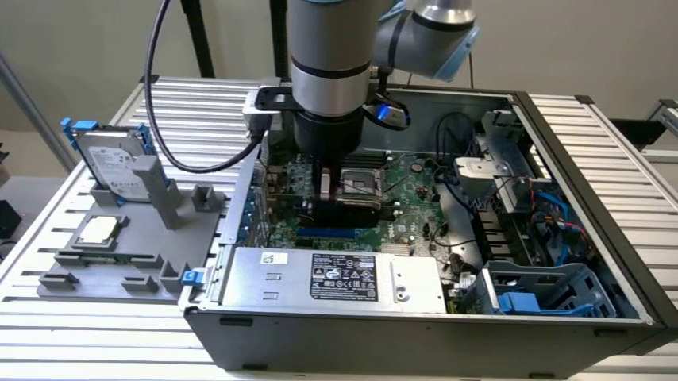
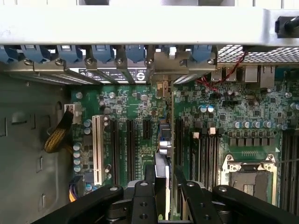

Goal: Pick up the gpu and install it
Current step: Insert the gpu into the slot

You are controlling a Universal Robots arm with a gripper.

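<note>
gripper (image 2: 164, 189): closed on gpu (image 2: 166, 140), card held edge-on | gpu: stood upright over motherboard (image 2: 135, 105) expansion slots, bracket end at rear slot covers | CPU socket (image 2: 250, 175): beside card, seen open

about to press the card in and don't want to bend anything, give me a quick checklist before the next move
1. Thin flat green gpu held edge-on between the black gripper fingers: ok.
2. Its silver metal end bracket lined up at the case's rear slot row: ok.
3. Bottom edge seated in a black motherboard slot: cannot tell.
4. Thin red wire apart from the gpu: ok.
5. Open silver CPU socket off to the side of the gpu: ok.
</note>
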